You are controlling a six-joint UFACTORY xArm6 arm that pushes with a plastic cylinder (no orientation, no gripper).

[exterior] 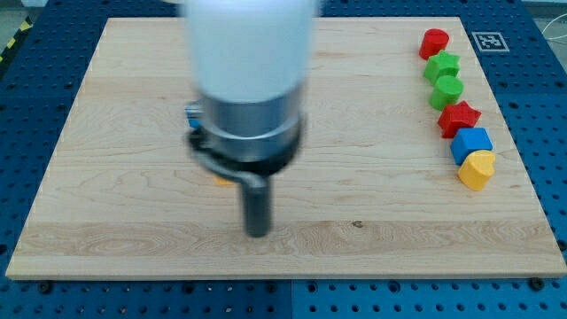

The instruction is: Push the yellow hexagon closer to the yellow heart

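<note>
**Rod near the hexagon, heart far off at the board's edge**

Blue pegboard frames a pale wooden board (133, 221), and nearly everything on it sits far from the arm. No claw exists on this rig, so nothing opens or closes; the arm ends in a dark rod, and my tip (258, 234) is on bare wood near the view's bottom.

A sliver of yellow-orange (218, 178) peeks out just above and to the view's left of my tip, under the arm's grey collar; I take it for the yellow hexagon, though its shape is hidden. A bit of blue (190, 112) shows higher up on the same side, too covered to identify.

The yellow heart (477, 169) lies well apart toward the view's right, lowest in a column with a blue block (470, 143), red star (459, 117), two green blocks (447, 90) (441, 65) and a red block (434, 42).

The risk, as I judge it: my tip sits on the heart's side of the hexagon, so pushing from here would drive it away. A long, off-centre shove could also let it slip sideways or knock the blue block beside the heart.
</note>
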